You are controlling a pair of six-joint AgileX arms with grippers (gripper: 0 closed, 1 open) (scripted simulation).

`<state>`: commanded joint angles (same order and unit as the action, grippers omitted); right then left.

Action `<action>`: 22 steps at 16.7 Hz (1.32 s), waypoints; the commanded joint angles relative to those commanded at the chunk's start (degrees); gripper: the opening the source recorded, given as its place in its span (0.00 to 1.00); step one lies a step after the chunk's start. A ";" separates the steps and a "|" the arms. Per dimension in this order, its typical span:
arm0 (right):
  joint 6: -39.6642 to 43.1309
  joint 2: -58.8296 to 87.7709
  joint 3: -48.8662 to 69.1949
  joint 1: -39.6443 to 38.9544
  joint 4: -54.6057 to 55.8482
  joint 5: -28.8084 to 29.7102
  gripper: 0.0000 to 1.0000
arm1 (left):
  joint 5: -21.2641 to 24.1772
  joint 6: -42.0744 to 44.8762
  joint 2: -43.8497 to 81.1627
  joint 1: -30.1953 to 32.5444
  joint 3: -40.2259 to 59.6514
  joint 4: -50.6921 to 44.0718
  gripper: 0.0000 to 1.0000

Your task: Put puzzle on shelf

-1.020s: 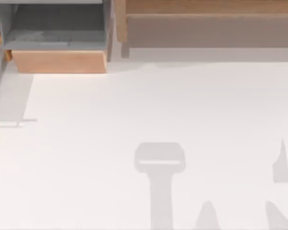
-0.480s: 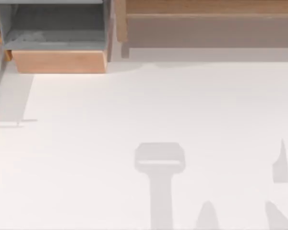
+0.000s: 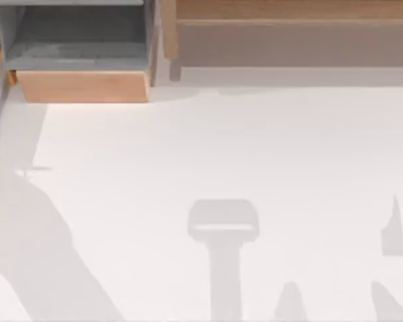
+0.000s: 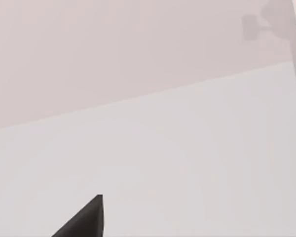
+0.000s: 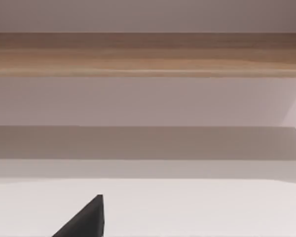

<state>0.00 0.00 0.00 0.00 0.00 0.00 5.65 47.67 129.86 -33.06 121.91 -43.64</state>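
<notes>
While claw states can't be told: shelf (image 3: 289, 40) at table (image 3: 255, 147) rear.

I see bright, even light; soft grey shadows lie on the white table (image 3: 255, 147), darkest below the shelf (image 3: 289, 40).

The tabletop (image 3: 221, 147) is white, smooth and matt, with no shine on it. The shelf (image 3: 289, 33) is made of light brown wood with soft lines running along it, and its set-back face looks flat, dull and grey-brown. The smaller box (image 3: 84, 86) has a smooth wooden front and a grey inside that looks a bit rough and patchy. The dark tip of the right tool (image 5: 86, 219) looks like matt black plastic.
</notes>
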 joint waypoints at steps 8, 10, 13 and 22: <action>0.00 0.00 0.00 0.00 0.00 0.00 1.00 | 0.11 -17.03 8.84 11.15 14.20 -29.65 1.00; 0.00 0.00 0.00 0.00 0.00 0.00 1.00 | 0.17 -18.80 10.28 12.10 15.43 -32.57 1.00; 0.00 0.00 0.00 0.00 0.00 0.00 1.00 | 0.19 -19.28 10.70 12.35 15.75 -33.40 1.00; 0.00 0.00 0.00 0.00 0.00 0.00 1.00 | 0.24 -18.92 8.08 12.02 15.67 -35.91 1.00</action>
<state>0.00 0.00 0.00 0.00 0.00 0.00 5.90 28.75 137.93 -21.04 137.58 -79.55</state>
